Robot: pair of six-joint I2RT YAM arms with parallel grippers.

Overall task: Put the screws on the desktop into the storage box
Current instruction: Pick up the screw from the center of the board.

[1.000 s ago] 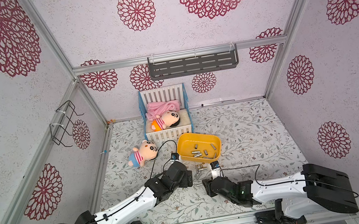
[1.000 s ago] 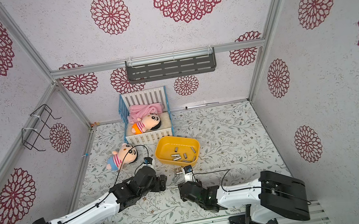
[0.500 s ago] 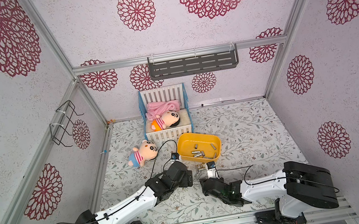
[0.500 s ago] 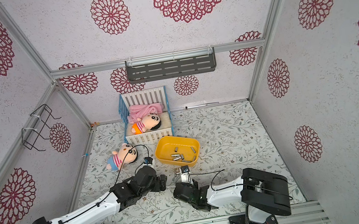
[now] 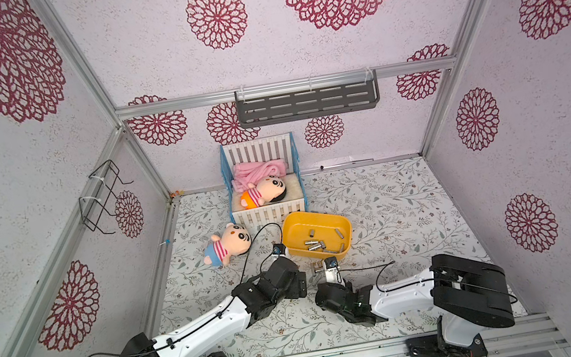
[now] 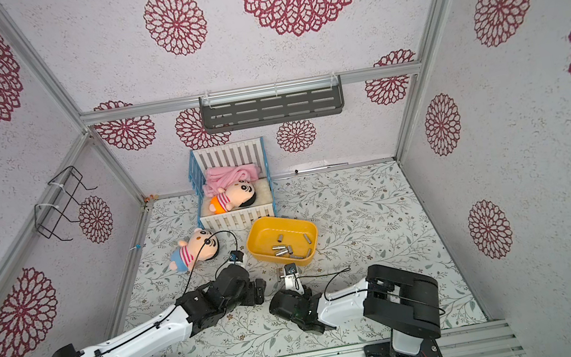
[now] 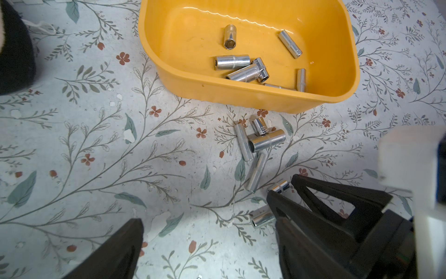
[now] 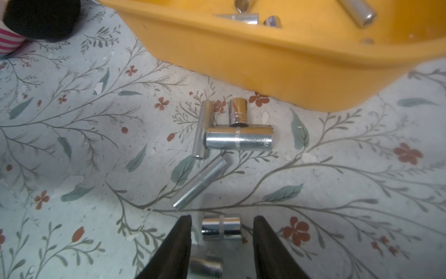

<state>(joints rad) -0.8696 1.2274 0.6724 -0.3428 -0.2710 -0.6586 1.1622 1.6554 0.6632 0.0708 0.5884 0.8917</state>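
Several silver screws (image 7: 258, 140) lie on the leafy desktop (image 5: 397, 208) just in front of the yellow storage box (image 5: 292, 232) (image 6: 265, 235). More screws (image 7: 241, 70) lie inside the box. My right gripper (image 8: 223, 229) (image 5: 317, 273) is low over the desktop, jaws open. One short screw (image 8: 221, 230) lies crosswise between its fingertips with a small gap on each side. Another screw (image 8: 205, 267) lies further back between the fingers. My left gripper (image 7: 207, 222) (image 5: 302, 281) hovers wide open beside it, holding nothing.
A plush doll (image 5: 226, 243) lies to the left of the box. The white-and-blue crib (image 5: 270, 213) behind the box holds another doll. A grey shelf (image 5: 307, 104) hangs on the back wall and a wire rack (image 5: 101, 201) on the left wall.
My right gripper's jaws have narrowed around the short screw, and the right arm has shifted slightly left. The left arm has stayed still.
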